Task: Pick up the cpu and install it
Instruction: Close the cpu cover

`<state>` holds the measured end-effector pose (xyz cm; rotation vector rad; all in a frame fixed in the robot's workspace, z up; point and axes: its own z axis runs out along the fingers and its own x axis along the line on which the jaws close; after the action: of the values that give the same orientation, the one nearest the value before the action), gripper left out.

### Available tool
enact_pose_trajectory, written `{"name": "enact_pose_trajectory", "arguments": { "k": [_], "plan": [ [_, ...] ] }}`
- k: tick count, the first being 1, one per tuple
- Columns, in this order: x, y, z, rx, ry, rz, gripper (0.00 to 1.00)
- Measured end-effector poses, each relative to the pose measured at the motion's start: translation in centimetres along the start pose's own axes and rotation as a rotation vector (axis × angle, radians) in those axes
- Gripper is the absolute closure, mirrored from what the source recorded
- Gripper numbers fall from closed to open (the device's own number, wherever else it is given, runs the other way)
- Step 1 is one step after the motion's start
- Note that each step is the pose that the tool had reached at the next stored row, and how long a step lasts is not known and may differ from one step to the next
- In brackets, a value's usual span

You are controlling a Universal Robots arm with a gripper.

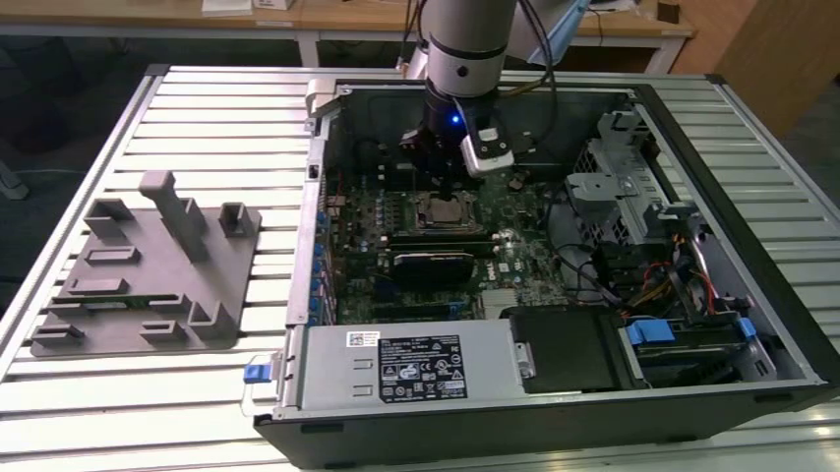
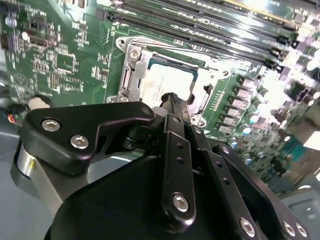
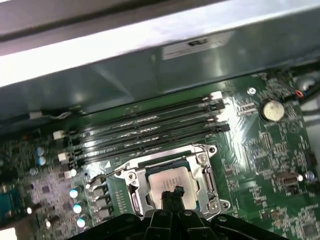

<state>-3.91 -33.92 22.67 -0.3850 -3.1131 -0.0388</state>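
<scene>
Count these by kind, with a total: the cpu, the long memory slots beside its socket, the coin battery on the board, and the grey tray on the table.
cpu, seated in the socket: 1
memory slots: 8
coin battery: 1
grey tray: 1
Total: 11

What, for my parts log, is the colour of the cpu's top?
Pale silver cpu; clearest in first wrist view.

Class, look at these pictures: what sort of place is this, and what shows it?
Probably a robotics lab: an open computer case lies on a slatted metal table, a robot arm reaches in above the cpu, and wooden desks stand behind.
</scene>
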Motion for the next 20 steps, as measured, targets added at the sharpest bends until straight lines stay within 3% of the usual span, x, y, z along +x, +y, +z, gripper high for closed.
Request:
{"name": "enact_pose_trajectory", "arguments": {
  "k": [4, 20],
  "plan": [
    [0.00, -0.01, 0.05, 0.0006, 0.0015, -0.059, 0.89],
    [0.11, -0.44, 0.50, -0.0001, 0.0015, -0.060, 0.89]
  ]
}}
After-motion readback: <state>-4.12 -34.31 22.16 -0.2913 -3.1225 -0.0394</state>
